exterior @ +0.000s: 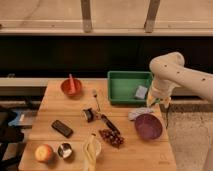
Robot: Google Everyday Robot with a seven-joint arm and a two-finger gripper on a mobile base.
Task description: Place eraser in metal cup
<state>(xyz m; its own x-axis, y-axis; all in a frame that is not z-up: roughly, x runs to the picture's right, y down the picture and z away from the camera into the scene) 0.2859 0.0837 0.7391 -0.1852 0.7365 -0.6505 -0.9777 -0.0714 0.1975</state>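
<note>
Camera view: gripper seemingly beside bin

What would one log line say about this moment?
claw: beside green plastic bin, right side | flat black rectangular eraser: lying on wooden table | small shiny metal cup: beside yellowish apple

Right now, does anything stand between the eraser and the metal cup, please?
Nothing visible does: only bare wood separates the eraser and the metal cup. The gripper hangs beside the green bin.
</note>
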